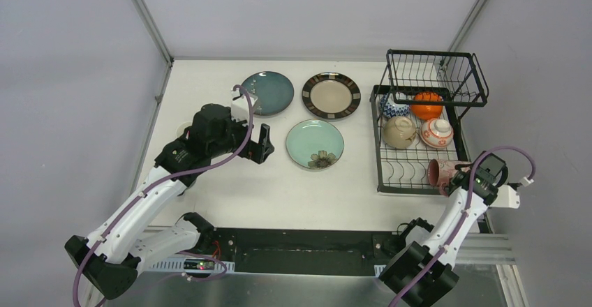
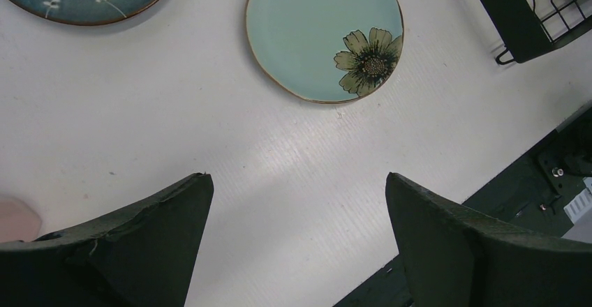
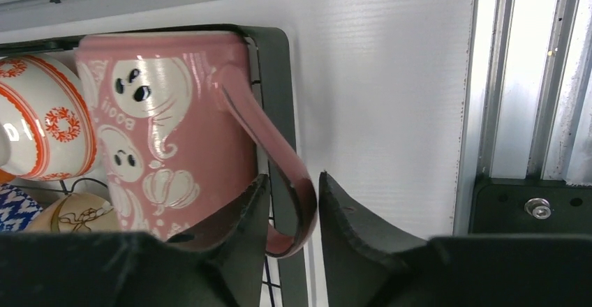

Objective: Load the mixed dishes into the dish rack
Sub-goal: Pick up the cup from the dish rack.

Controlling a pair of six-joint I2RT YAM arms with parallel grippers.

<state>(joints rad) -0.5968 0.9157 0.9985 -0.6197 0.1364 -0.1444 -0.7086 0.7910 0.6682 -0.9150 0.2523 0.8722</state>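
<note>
Three plates lie on the table: dark teal, dark-rimmed beige and mint green with a flower. My left gripper hovers open and empty just left of the mint plate; its jaws stand wide apart in the left wrist view. My right gripper is shut on the handle of a pink ghost-patterned cup. The cup lies on its side at the near right corner of the black wire dish rack. The handle sits between my fingers.
The rack's lower tray holds an orange bowl, a red-patterned white bowl, a beige bowl and a blue-white one. The raised basket tier is at the back. A pink object shows at the left wrist view's edge.
</note>
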